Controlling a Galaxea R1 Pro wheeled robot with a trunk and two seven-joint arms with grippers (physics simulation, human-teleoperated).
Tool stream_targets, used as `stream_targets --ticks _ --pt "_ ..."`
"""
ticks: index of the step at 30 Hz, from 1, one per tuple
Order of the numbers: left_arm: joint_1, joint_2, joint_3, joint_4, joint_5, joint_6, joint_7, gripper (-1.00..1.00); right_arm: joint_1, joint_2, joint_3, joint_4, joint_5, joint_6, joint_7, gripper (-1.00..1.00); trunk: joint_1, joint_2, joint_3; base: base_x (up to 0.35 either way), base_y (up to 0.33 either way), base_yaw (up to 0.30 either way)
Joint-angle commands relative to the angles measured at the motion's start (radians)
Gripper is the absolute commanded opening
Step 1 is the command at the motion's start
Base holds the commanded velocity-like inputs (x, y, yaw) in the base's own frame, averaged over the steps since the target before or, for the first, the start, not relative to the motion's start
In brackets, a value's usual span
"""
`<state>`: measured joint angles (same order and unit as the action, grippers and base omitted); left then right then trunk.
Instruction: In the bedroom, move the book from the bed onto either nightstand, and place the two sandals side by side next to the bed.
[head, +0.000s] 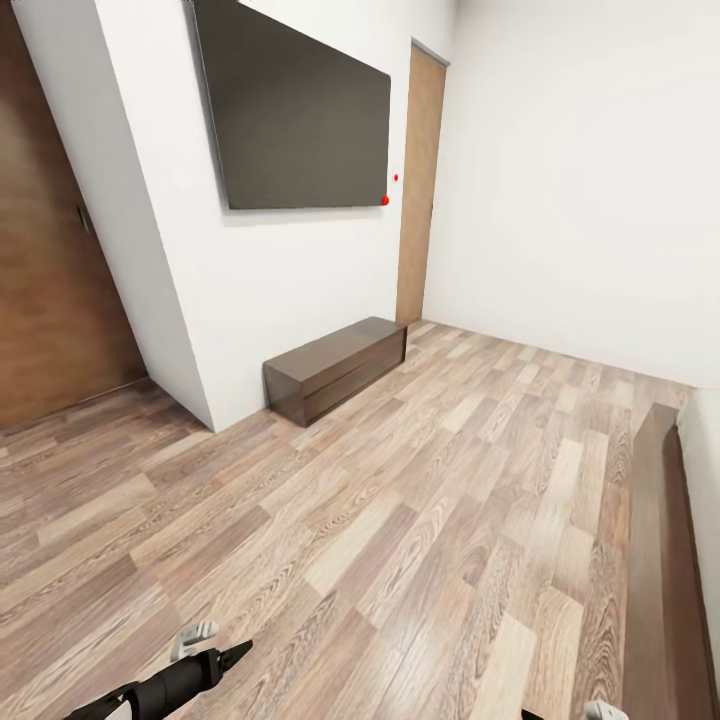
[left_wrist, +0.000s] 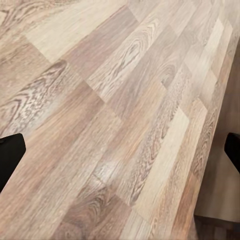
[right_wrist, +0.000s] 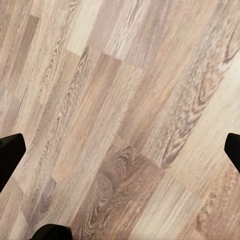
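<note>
Bed frame (head: 662, 560) edging in dark and cropped at my right, left gripper (left_wrist: 120, 150) and right gripper (right_wrist: 120, 150) both hanging spread wide over plank floor (head: 400, 520), bench (head: 335, 368) drawers closed, I'm facing the TV (head: 295, 110).

A low bench (head: 336, 366) is standing on the floor (head: 400, 520) against the wall (head: 250, 290). A screen (head: 295, 110) is hanging on that wall above the bench. A door (head: 420, 185) is standing behind the bench, in the far corner. Left of the bench, round the wall's corner, a wooden panel (head: 50, 270) is standing. Well right of the bench, a bed frame edge (head: 660, 560) is lying along the floor.
</note>
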<state>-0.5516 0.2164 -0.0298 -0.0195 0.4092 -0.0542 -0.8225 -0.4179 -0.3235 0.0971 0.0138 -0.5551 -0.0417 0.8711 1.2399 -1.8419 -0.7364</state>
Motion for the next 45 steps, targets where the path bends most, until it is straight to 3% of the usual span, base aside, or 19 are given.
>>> stream_targets --ticks 1,42,45 --pt "-0.001 0.000 -0.004 0.001 0.002 -0.006 -0.003 1.00 -0.001 0.000 0.009 0.002 -0.006 -0.004 0.003 1.00 -0.004 0.007 0.002 0.000 0.000 0.000" --pt "-0.001 0.000 -0.004 0.001 0.002 -0.006 -0.003 1.00 -0.001 -0.003 0.006 0.002 -0.014 -0.004 0.005 1.00 -0.161 0.294 0.131 0.000 0.000 0.000" --pt "-0.001 0.000 -0.004 0.001 0.002 -0.006 -0.003 1.00 -0.001 -0.003 0.006 0.002 -0.015 -0.004 0.005 1.00 -0.161 0.294 0.131 0.000 0.000 0.000"
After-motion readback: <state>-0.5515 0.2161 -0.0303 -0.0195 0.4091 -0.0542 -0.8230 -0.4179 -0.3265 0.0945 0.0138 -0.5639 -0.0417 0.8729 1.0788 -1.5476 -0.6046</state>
